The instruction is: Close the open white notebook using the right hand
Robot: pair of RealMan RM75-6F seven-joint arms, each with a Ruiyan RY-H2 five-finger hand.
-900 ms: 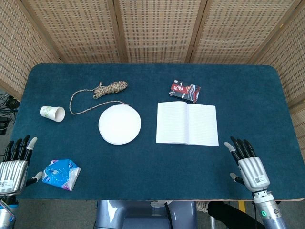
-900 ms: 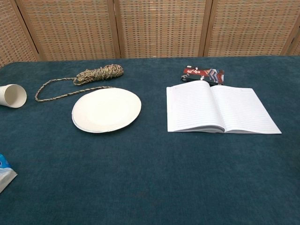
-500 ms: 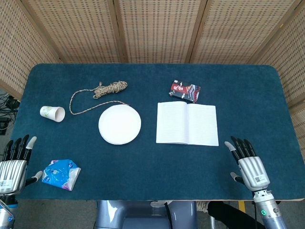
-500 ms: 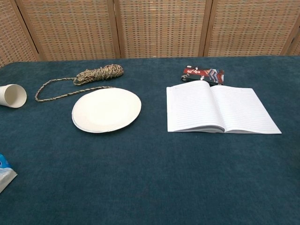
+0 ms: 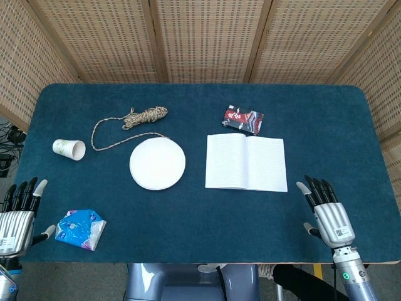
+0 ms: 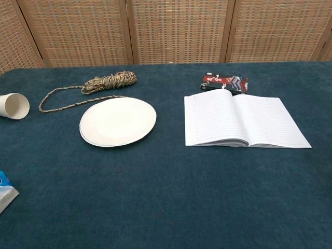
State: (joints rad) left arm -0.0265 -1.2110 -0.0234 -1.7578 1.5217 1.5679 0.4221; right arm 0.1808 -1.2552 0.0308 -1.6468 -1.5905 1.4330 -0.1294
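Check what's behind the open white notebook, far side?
A red, black and white printed packet lies flat just beyond the open white lined notebook, near its spine. From the chest view the page tops cover the packet's near edge; whether they touch cannot be told.

Matt paper notebook (image 5: 245, 162) – fuzzy blue cloth table (image 5: 200, 213).

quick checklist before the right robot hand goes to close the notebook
1. Notebook lies open and flat: ok.
2. Right robot hand empty, fingers apart: ok.
3. Right robot hand clear of the notebook, not touching yet: ok.
4. Pages free of objects: ok.
5. Red packet at the far edge out of the cover's swing: cannot tell.
6. Left robot hand far from the notebook: ok.
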